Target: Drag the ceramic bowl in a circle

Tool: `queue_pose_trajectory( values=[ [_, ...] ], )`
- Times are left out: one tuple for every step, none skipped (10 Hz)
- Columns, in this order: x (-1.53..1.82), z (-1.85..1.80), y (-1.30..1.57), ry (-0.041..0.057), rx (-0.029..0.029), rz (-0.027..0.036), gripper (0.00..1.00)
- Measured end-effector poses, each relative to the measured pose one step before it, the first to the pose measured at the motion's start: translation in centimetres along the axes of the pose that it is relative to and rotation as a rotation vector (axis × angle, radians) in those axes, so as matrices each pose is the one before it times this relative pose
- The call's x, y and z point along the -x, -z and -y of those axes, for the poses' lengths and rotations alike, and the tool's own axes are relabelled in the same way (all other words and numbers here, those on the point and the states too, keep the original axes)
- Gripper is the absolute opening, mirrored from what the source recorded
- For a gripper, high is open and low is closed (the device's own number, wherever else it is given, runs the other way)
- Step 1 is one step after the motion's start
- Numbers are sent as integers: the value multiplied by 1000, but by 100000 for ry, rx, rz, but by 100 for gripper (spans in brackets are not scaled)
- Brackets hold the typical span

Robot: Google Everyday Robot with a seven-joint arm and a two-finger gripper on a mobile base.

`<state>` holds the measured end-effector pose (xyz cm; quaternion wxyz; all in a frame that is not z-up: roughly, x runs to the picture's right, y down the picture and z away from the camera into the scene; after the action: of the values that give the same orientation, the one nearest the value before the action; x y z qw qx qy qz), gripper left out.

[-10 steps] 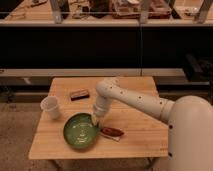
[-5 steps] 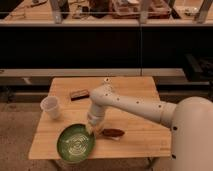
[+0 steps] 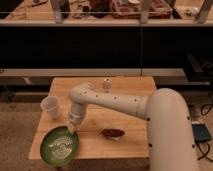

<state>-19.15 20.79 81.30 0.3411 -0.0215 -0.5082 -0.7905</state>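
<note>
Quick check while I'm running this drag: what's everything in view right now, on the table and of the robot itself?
ceramic bowl: one, glossy green with pale swirls, at the table's front-left corner, reaching the edge.
plastic cup: one, white, upright, on the left side of the table behind the bowl.
brown item: one, dark reddish brown, front middle of the table, to the right of the bowl.
small object: one, pale, back middle of the table; too small to identify.
table: one, light wood, centre of view.
arm: one, white, reaching in from the right across the table.
gripper: one, pale, down at the bowl's rear-right rim.
</note>
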Motion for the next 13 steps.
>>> queue_pose_trajectory(
  values=[
    [-1438, -1007, 572, -1969, -761, -1684, 0],
    [-800, -1070, 502, -2301, -581, -1076, 0],
    [-691, -1841, 588, -4469, -969, -1452, 0],
    [-175, -1365, 425, -3322, -378, -993, 0],
    [151, -1890, 532, -4570, -105, -1098, 0],
    [410, -1494, 646, -3834, 228, -1182, 0],
    [840, -1611, 1060, -3917, 867, -1422, 0],
    [1147, -1375, 1229, -2742, 1497, -1526, 0],
    [1413, -935, 1153, -1373, 2086, -1104, 0],
    [1595, -496, 577, -58, 3081, 495, 0],
    [1889, -125, 121, 831, 3922, 1826, 0],
    [1688, 168, -266, 602, 2692, 2030, 0],
    [2012, 499, -677, 726, 2769, 2947, 0]
  ],
)
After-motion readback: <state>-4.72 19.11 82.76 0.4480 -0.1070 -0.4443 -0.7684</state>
